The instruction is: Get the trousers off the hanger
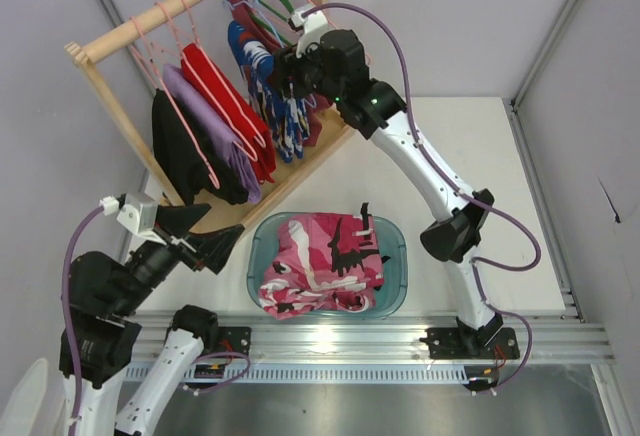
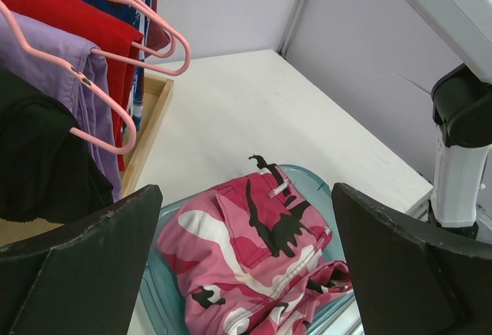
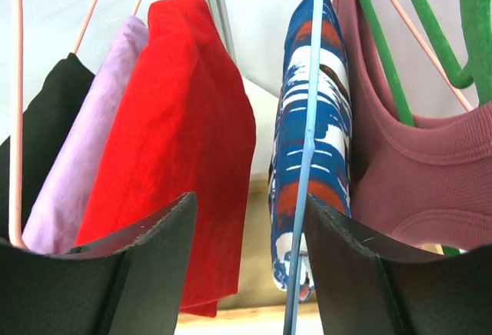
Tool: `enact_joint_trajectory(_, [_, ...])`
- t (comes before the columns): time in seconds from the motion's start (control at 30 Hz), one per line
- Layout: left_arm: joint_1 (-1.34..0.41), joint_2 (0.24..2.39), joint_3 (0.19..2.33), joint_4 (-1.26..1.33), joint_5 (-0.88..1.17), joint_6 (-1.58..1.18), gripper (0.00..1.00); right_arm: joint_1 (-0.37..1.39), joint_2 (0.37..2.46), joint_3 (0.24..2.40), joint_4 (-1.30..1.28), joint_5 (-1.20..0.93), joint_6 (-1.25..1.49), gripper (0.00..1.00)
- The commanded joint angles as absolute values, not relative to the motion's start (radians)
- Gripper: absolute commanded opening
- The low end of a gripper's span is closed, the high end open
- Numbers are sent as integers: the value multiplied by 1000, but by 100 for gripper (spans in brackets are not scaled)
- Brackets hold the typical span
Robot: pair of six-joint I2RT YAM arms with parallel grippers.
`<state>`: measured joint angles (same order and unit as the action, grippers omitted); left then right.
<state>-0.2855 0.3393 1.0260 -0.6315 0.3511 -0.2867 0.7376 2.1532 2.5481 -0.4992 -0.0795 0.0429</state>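
Black fingers of the right gripper (image 3: 247, 220) fill the bottom of its wrist view, standing partly apart with nothing clamped between them. Through that gap runs the thin light-blue wire hanger (image 3: 309, 143), just beside the finger on the view's right; whether wire and finger touch cannot be told. The hanger's hook is cut off at the top edge and its lower bar is out of sight. Draped on it are the royal blue cloth trousers with white and red patches (image 3: 330, 120), hanging on the wooden rack (image 1: 130, 26) between a bright red garment (image 3: 184, 120) and a dark-red tank top (image 3: 400, 166). From above, the right fingertips are lost among the clothes. The left gripper (image 2: 246, 197) is spread wide and holds nothing, poised beside the teal basin (image 1: 402, 266) containing a pink camouflage garment (image 1: 320, 266)
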Motion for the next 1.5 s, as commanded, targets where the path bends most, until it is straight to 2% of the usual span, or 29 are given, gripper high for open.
enact_joint_trajectory(0.0, [-281, 328, 1017, -617, 351, -273, 99, 736, 2180, 2594, -437, -64, 20, 62])
enact_joint_trajectory(0.07, [-279, 327, 1014, -617, 350, -273, 100, 736, 2187, 2599, -437, -67, 8, 61])
enact_joint_trajectory(0.13, [-281, 325, 1015, -617, 339, -273, 100, 739, 2195, 2595, -452, -84, 5, 64])
enact_joint_trajectory(0.17, [-281, 322, 1012, -620, 333, -275, 100, 742, 2197, 2592, -457, -86, -30, 61])
enact_joint_trajectory(0.23, [-281, 313, 1009, -621, 324, -275, 99, 742, 2194, 2577, -460, -69, -40, 49])
enact_joint_trajectory(0.27, [-281, 310, 1008, -621, 321, -275, 100, 744, 2194, 2573, -460, -60, -49, 39])
enact_joint_trajectory(0.4, [-281, 301, 1000, -612, 314, -275, 100, 744, 2181, 2536, -453, -19, -72, 34])
enact_joint_trajectory(0.43, [-281, 302, 997, -612, 314, -275, 99, 747, 2166, 2519, -443, -9, -74, 24])
enact_joint_trajectory(0.53, [-281, 302, 997, -609, 322, -276, 100, 747, 2146, 2474, -399, 44, -75, 3])
enact_joint_trajectory(0.83, [-281, 295, 979, -601, 327, -275, 100, 747, 2141, 2474, -344, 58, -81, 0])
enact_joint_trajectory(1.13, [-281, 288, 963, -591, 324, -282, 99, 773, 2042, 2378, -143, 150, -87, 0])
enact_joint_trajectory(1.47, [-281, 325, 979, -594, 336, -281, 99, 782, 2040, 2491, -109, 241, -124, 0])
